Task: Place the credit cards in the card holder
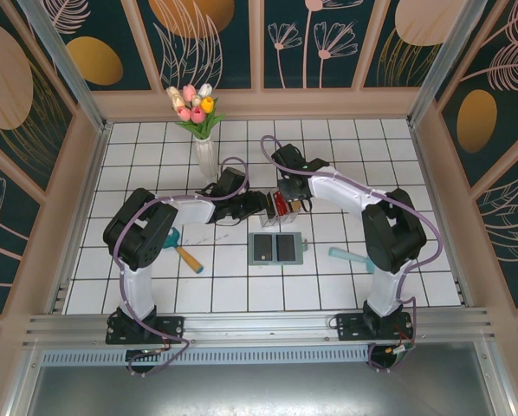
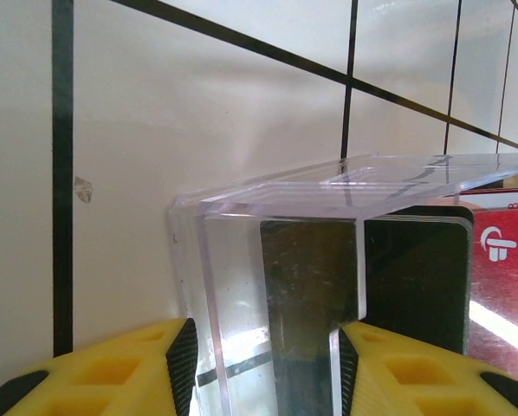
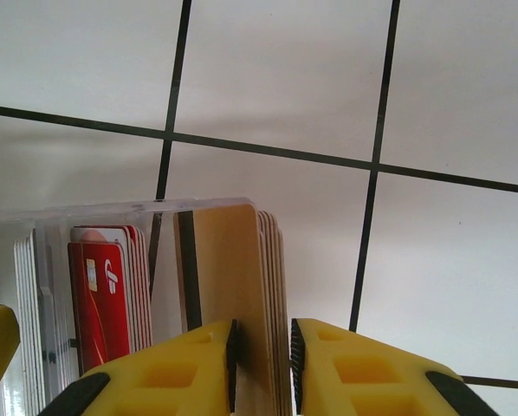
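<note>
Tan cards between right tool's part-open fingers, clear box clamped by left tool, card holder open nearby

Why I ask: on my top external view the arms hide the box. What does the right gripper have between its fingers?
Observer: The right gripper has its part-open fingers around a stack of tan cards standing upright in the clear box.
Operator: Any other cards in there?
Observer: Yes, red cards stand upright beside the tan stack, with a gap between them.
Operator: And the other arm?
Observer: The left gripper has one end of the clear box between its fingers and appears to hold it.
</note>
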Available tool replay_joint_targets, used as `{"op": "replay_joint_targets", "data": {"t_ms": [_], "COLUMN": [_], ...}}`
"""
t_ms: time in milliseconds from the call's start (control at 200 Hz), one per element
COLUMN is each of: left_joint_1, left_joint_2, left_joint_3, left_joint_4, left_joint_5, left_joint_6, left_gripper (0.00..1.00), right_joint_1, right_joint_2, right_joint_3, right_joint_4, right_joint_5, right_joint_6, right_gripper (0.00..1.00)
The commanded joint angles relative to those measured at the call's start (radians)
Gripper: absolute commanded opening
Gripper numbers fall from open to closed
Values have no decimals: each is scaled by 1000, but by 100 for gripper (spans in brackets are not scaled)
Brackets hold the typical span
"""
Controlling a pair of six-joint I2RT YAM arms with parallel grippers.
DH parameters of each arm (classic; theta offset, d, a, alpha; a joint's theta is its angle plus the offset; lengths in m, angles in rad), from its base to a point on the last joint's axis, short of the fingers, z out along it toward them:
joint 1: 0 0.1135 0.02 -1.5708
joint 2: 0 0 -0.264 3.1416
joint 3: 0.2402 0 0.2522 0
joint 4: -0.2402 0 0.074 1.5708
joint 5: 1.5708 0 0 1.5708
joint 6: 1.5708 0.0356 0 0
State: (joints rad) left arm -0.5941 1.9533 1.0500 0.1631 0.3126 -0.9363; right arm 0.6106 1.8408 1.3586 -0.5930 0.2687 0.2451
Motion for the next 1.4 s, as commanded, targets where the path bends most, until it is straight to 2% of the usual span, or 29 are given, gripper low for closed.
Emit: {"op": "replay_joint_targets", "data": {"t_ms": [0, 250, 295, 455, 741, 1396], "left_joint_1": [9, 8, 8, 9, 9, 8], "left_joint_2": [11, 13, 13, 13, 13, -41], "left_joint_3": [-32, -35, -34, -38, -38, -50], "left_joint_4": [-82, -80, -79, -76, -76, -63], "left_joint_5": [-17, -15, -14, -12, -10, -7], "left_joint_6": [7, 7, 8, 7, 7, 16], "left_gripper": [46, 46, 46, 46, 46, 49], "right_joint_1": [-13, -11, -11, -14, -13, -41], "right_joint_2": [-34, -37, -36, -37, -47, -167], "right_joint_3": [11, 13, 10, 3, 8, -20], "right_joint_4": [-76, -72, -68, -51, -57, 4], "right_joint_5": [106, 82, 67, 19, 26, -190], "right_joint_6": [1, -1, -2, 1, 2, 54], "right_gripper": [26, 24, 20, 16, 5, 3]}}
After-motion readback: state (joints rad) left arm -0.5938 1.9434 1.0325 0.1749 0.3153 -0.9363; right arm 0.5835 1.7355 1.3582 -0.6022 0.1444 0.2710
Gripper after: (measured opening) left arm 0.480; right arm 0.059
